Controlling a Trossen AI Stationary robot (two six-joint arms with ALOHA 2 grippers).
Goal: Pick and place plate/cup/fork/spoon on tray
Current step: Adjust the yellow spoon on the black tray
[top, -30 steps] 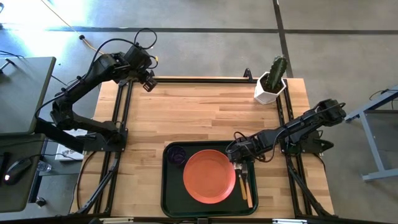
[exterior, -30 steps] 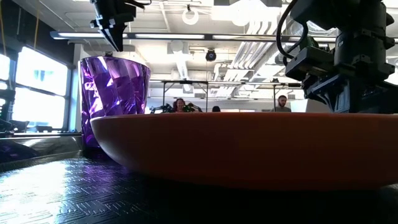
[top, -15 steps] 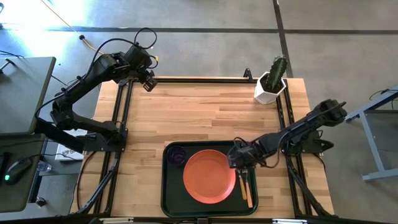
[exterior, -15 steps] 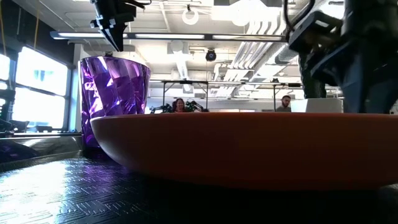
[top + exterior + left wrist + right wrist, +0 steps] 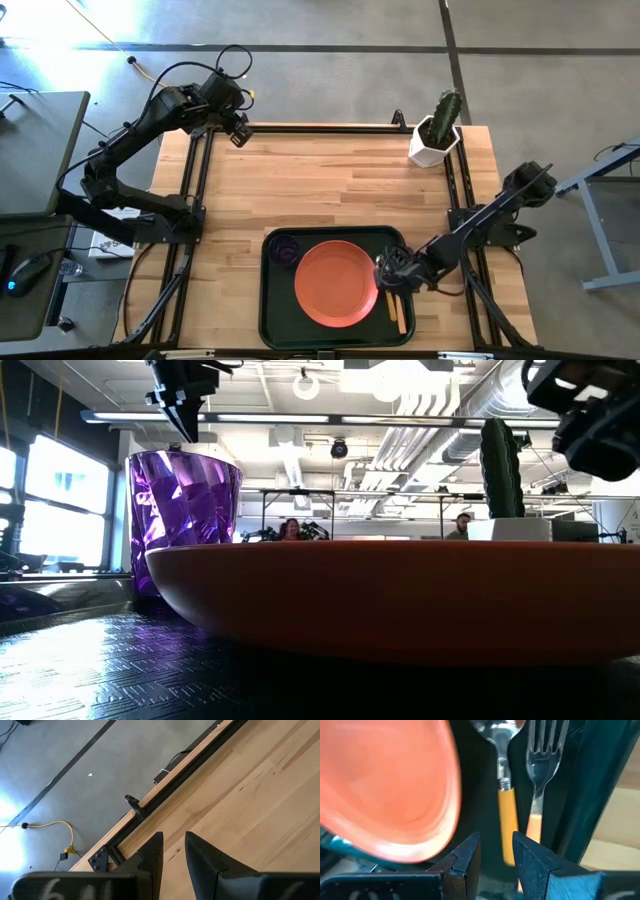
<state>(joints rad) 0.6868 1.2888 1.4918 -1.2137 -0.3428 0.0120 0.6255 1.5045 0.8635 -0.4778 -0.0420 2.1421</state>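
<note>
The orange-red plate lies in the dark green tray, with the purple cup standing at the tray's far left corner. The spoon and the fork lie side by side on the tray floor between the plate and the tray's right rim, the spoon nearer the plate. My right gripper hovers over their handles, fingers nearly together and empty. My left gripper waits, slightly open, over the table's far left corner.
A white pot with a green cactus stands at the table's far right corner and also shows in the low view. Bare wooden table lies beyond the tray. In the low view the plate and cup fill the foreground.
My right gripper has gone toward the table's near edge and slightly right, along the fork and spoon. In the low view it has left the middle of the picture, and the cactus behind it now shows. The fork, spoon, plate and cup have stayed in place.
</note>
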